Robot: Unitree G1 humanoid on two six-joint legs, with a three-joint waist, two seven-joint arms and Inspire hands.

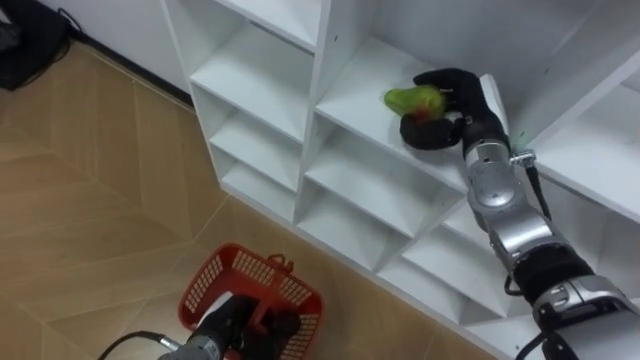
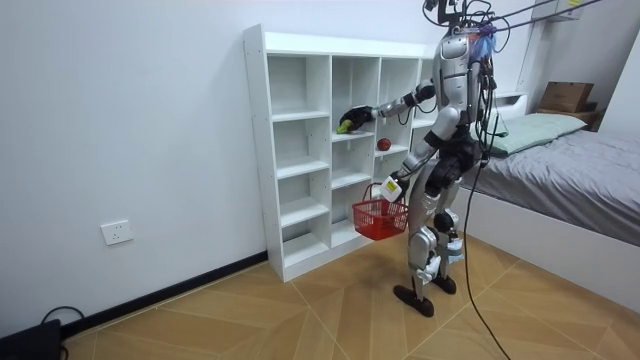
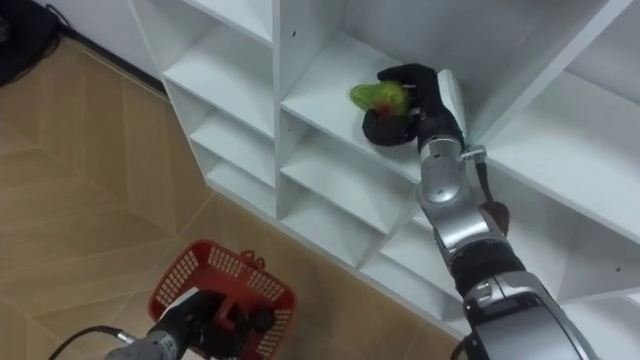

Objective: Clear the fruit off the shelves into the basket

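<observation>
The green fruit (image 1: 412, 99) is in a middle compartment of the white closet (image 2: 300, 150), grasped by the right hand (image 1: 455, 110), whose fingers (image 1: 445, 78) curl over it with the thumb beneath. A red fruit (image 2: 383, 144) lies in the next compartment. Lower down, the left hand (image 1: 240, 325) is clenched on the handle of the red basket (image 1: 205, 280).

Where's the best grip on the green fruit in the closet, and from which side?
Round its rounded body, from the open front: the green fruit sits on a shelf between side walls. The right hand curls round it that way; the left hand holds the red basket.
</observation>
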